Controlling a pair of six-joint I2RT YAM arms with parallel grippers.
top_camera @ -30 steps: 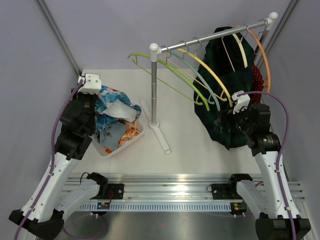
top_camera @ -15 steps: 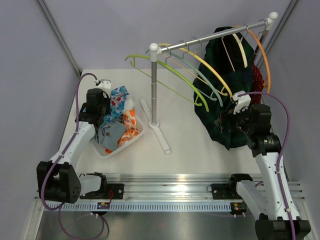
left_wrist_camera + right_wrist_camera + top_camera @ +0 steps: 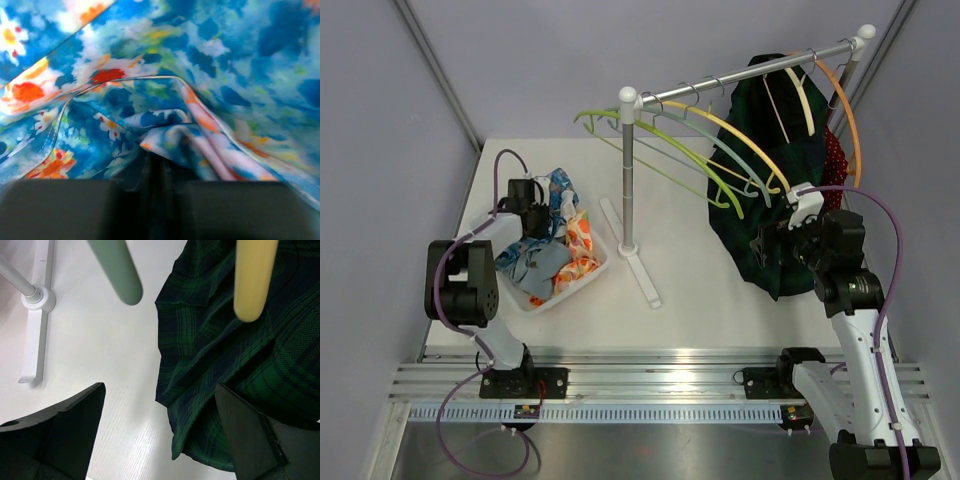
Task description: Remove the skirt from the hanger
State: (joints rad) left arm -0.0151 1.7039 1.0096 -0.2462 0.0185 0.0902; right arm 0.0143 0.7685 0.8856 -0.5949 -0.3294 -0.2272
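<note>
Right gripper is wide open, empty, by the plaid skirt hanging right of the rack post, probably lining up a grab. Left gripper is buried in floral fabric, can't tell its grip.

Skirt matt plaid cloth — hangers smooth plastic, rail glossy metal.

Top cam looks down over the tabletop; left wrist's jammed against floral cloth, right wrist's close above the skirt, both visible overhead.
</note>
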